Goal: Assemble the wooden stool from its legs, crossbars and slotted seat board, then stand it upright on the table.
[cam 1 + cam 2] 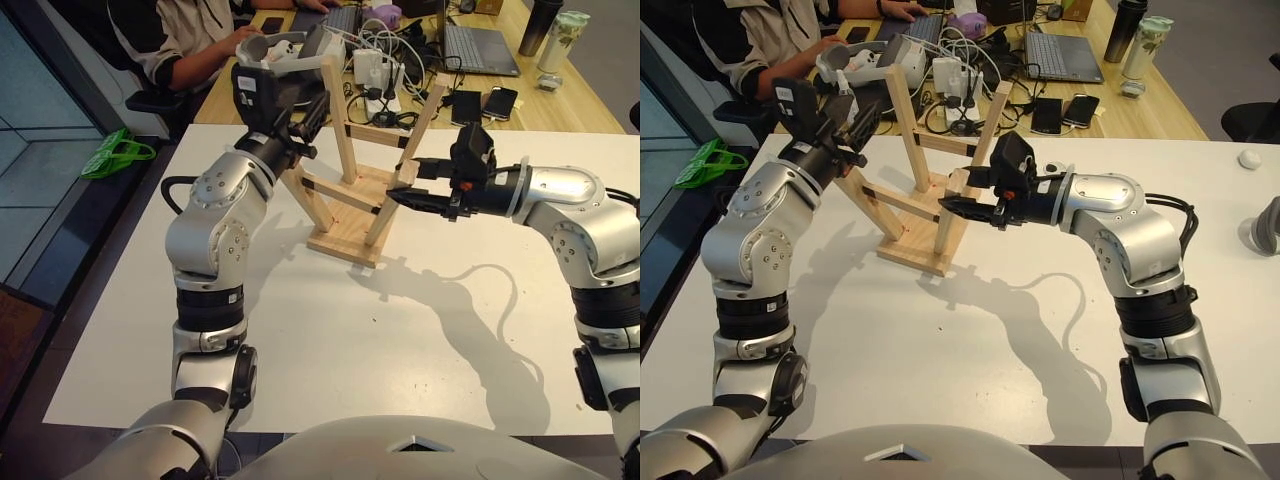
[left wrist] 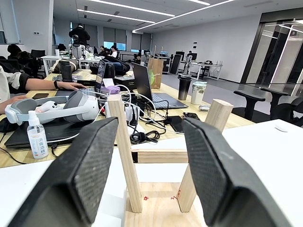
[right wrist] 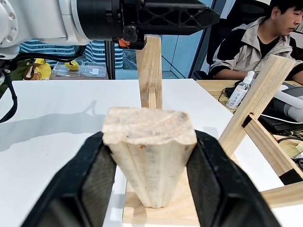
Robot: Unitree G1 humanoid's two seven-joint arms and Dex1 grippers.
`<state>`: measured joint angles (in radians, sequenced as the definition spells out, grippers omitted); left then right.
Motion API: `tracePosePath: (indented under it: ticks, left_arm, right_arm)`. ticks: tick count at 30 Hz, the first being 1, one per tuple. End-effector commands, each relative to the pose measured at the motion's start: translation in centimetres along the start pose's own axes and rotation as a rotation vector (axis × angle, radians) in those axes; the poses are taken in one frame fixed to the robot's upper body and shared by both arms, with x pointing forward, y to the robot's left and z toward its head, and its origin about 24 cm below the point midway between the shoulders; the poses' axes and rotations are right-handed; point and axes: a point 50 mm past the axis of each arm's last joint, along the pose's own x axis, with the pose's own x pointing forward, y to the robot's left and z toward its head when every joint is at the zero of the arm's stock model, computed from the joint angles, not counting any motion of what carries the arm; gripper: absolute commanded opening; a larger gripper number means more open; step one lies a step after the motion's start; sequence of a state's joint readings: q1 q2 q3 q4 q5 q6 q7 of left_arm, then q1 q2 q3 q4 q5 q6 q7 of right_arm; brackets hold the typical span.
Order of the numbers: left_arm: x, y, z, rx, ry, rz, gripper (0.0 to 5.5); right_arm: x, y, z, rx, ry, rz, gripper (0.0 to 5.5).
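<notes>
On the white table (image 1: 330, 340), mid-reach: the stool (image 1: 352, 190) sits upside down, seat board (image 1: 345, 243) flat on the tabletop, four legs pointing up. From the right side, roughly level, the right gripper (image 1: 952, 205) is clamped on the near-right leg (image 3: 150, 156) at its top end, pads (image 3: 97, 182) tight against both sides of it. Up at the top end of the near-left leg (image 1: 308, 200), the left gripper (image 1: 306, 116) has its jaws partly open with nothing between them. The leg end is just under the wrist, can't tell if it touches. A crossbar (image 1: 342, 193) joins the two near legs, and another crossbar (image 1: 376, 133) joins the two far legs (image 1: 343, 120). Past the table's far edge is a wooden desk (image 1: 570, 105) with a headset (image 1: 283, 48), cable tangle (image 1: 378, 75), two phones (image 1: 490, 102), laptop (image 1: 478, 45) and tumbler (image 1: 562, 38).
</notes>
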<state>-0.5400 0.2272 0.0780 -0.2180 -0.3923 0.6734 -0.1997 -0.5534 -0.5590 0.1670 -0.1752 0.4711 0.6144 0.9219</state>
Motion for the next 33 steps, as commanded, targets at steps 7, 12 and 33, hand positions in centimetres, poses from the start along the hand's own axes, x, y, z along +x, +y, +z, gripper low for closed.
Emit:
tracePosePath:
  ticks: [7,12,33]
  left_arm:
    - [0.0,0.7,4.4,0.028,-0.129,0.013,3.12]
    - [0.3,-0.8,5.7,0.039,-0.142,-0.053,3.26]
    - [0.1,-3.8,-0.2,-0.017,0.278,-0.057,3.26]
  right_arm:
    - [0.3,-0.3,-0.5,0.061,0.009,-0.015,2.54]
    - [0.4,-0.3,-0.4,0.062,0.001,-0.014,3.33]
    - [0.4,0.1,-0.1,0.098,-0.025,0.027,2.14]
